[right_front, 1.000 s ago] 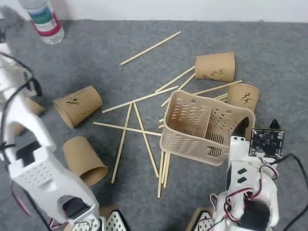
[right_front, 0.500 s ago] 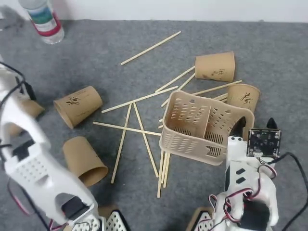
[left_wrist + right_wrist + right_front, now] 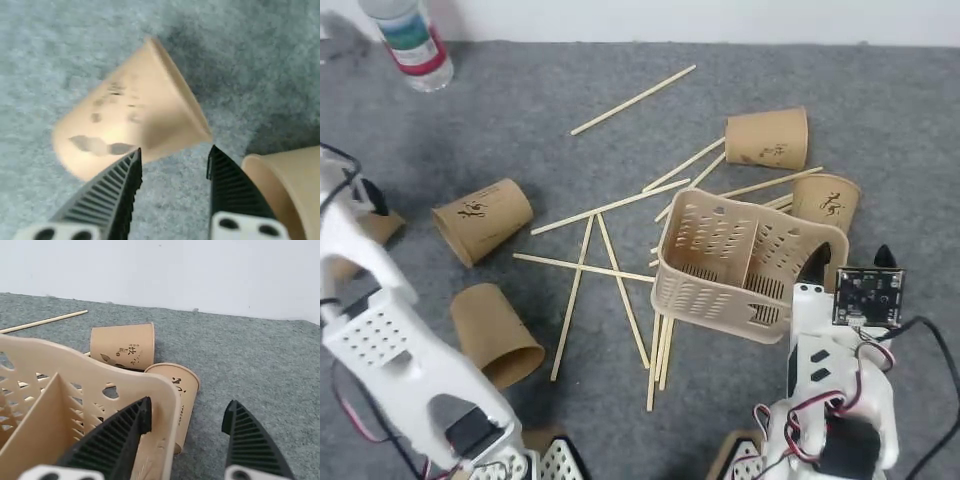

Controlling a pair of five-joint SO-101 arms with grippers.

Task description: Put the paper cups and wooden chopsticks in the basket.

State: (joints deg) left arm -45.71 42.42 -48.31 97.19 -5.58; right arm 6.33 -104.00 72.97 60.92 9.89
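Observation:
Five paper cups lie around the beige basket (image 3: 750, 262): two beyond it (image 3: 768, 137) (image 3: 826, 202), two on their sides at the left (image 3: 482, 220) (image 3: 495, 332), and one at the far left (image 3: 382, 228) partly under my left arm. My left gripper (image 3: 175, 151) (image 3: 368, 200) hangs open just above that tipped cup (image 3: 127, 125), with another cup (image 3: 280, 190) beside it. My right gripper (image 3: 188, 403) (image 3: 850, 260) is open at the basket's near right corner, one finger against its wall (image 3: 100, 385). Wooden chopsticks (image 3: 610, 206) (image 3: 633, 99) lie scattered left of and under the basket.
A plastic bottle (image 3: 412, 40) stands at the back left corner. A white wall (image 3: 160, 270) borders the grey mat's far edge. Several chopsticks (image 3: 660, 350) stick out from under the basket toward the front.
My left arm has swung further left, and its gripper now sits over the far-left cup. The right arm shifted slightly toward the basket, then stayed still.

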